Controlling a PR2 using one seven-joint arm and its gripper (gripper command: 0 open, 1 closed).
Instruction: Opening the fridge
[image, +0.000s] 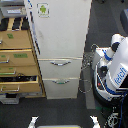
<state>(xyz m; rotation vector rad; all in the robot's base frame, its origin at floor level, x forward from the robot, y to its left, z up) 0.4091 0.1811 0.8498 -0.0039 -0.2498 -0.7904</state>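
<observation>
The fridge (60, 30) is tall and white and fills the middle of the exterior view. Its large upper door carries a small green-android sticker (43, 9) near the top left corner. The door looks shut and no interior shows. Below it are two drawers, each with a curved silver handle, the upper handle (60, 62) and the lower handle (61, 81); both drawers are shut. Two white gripper tips show at the bottom edge of this view.
A tan wooden drawer cabinet (17, 57) with green labels stands against the fridge on the exterior view's left, its lower drawers pulled slightly out. A white-and-blue rounded robot (114, 67) stands at the right, with cables on the dark floor beside it. Two small white gripper tips poke in at the bottom edge.
</observation>
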